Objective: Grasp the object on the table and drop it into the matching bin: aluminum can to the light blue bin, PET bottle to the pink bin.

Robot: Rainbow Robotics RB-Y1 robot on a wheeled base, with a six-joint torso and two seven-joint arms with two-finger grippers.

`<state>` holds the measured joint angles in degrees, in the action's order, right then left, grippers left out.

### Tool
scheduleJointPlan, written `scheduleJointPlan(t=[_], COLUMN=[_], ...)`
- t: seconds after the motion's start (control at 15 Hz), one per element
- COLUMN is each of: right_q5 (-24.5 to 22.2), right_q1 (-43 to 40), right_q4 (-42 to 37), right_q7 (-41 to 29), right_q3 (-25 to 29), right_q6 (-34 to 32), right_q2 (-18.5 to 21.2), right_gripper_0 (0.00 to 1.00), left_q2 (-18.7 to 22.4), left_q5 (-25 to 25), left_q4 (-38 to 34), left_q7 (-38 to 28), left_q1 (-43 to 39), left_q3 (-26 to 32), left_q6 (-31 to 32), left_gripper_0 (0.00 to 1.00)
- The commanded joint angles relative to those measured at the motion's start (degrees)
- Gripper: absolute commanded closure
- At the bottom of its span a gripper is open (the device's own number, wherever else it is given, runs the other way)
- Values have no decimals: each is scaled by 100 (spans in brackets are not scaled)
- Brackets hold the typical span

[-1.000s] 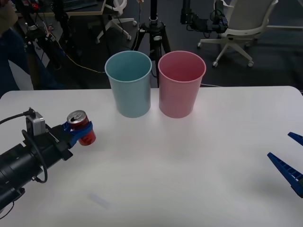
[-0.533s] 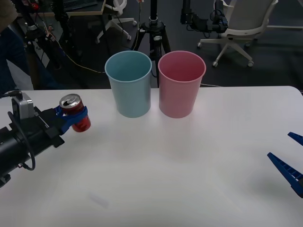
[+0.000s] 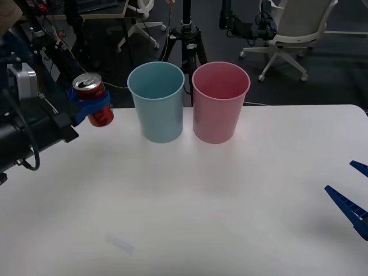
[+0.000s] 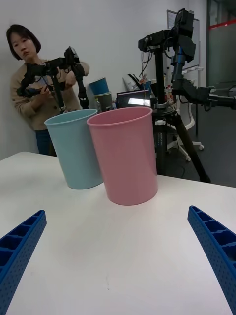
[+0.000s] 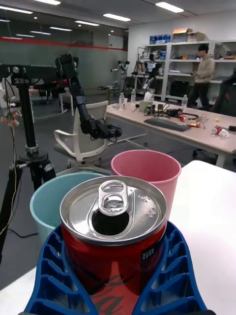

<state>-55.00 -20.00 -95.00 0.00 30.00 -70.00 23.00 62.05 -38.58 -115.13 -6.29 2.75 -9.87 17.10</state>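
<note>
white table (image 3: 230, 190); light blue bin (image 3: 156, 103), pink bin (image 3: 220, 103) standing side by side

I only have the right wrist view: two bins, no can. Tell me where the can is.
Observer: The red can is held by the left end effector in the air, off the table, on the left side of the light blue bin.
Operator: Report the grip.
Observer: In the left wrist view, blue fingers wrap both sides; the can is upright, tab on top.
Operator: Name the nearer bin.
Observer: The light blue bin; the pink bin stands beyond it.
</note>
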Motion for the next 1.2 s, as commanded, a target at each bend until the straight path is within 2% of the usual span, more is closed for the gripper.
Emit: scheduleJointPlan(t=[0.07, 0.4, 0.8, 1.0, 1.2], right_q5=[0, 0, 0, 0, 0], right_q1=[0, 0, 0, 0, 0], right_q4=[0, 0, 0, 0, 0], right_q7=[0, 0, 0, 0, 0], right_q3=[0, 0, 0, 0, 0], right_q6=[0, 0, 0, 0, 0], right_q2=[0, 0, 0, 0, 0], right_gripper_0=[0, 0, 0, 0, 0], left_q2=[141, 88, -755, -1283, -1749], left_q5=[96, 272, 184, 78, -291], left_q4=[114, 1054, 2364, 3172, 3831], left_q7=[-66, -110, -110, -110, -118], left_q1=[683, 2362, 3742, 4234, 4533], left_q3=[-463, -1641, -2528, -2660, -2651], left_q6=[-286, -339, -357, -357, -357], left_gripper_0=[100, 100, 100, 100, 99])
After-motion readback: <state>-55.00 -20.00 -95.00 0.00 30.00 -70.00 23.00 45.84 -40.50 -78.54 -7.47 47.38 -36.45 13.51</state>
